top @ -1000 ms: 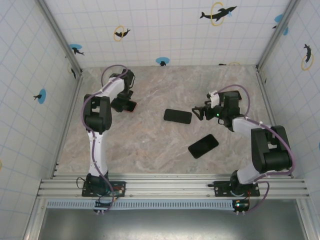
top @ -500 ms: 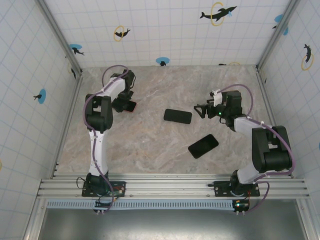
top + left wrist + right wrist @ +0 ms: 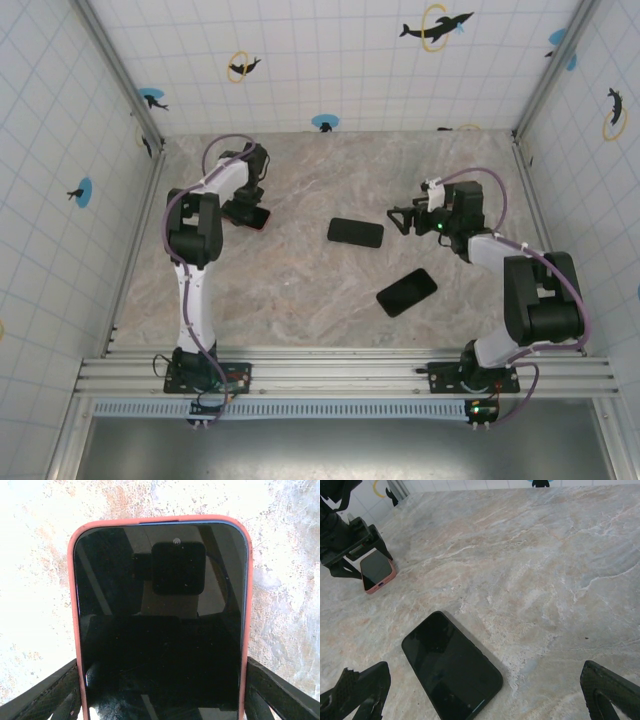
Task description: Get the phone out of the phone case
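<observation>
Salmon-pink phone case [image 3: 71, 610]: flat on desk [image 3: 300, 290], far-left part, screen side up; rim hugs both long edges & top end of phone.
Phone [image 3: 160, 620]: seated in phone case, not out yet; black glossy glass, wrist cam mirrored in it.
Left claw [image 3: 162, 692]: clamped across near end of phone case, one black finger [image 3: 47, 697] against each long edge; rest of case sticks out past the tips.
Left arm [image 3: 195, 225]: reaching fwd along left wall, wrist bent down over the case.
Right claw [image 3: 397, 221]: jaws spread wide, gripping nothing; held above desk, right of centre, pointed left twd bare black phone.
Right fingers [image 3: 357, 690]: black, at both bottom corners of right wrist view, well apart; desk & bare black phone between them.
Bare black phone [image 3: 355, 232]: no case on it, flat near desk centre, long side running left-right; near right claw tips, not touching.
2nd black phone [image 3: 406, 291]: flat, angled, closer to arm bases than the first, down & to the right of it; apart from both claws.
Spacing: cased phone well apart from both bare ones; seen from right wrist, far end of case pokes out from under left claw, top-left.
Desk surface: beige-grey marble look w/ pale veins.
Walls [image 3: 330, 60]: white tiles w/ blue grid lines, dolphin stickers [image 3: 436, 26] & yellow rings.
</observation>
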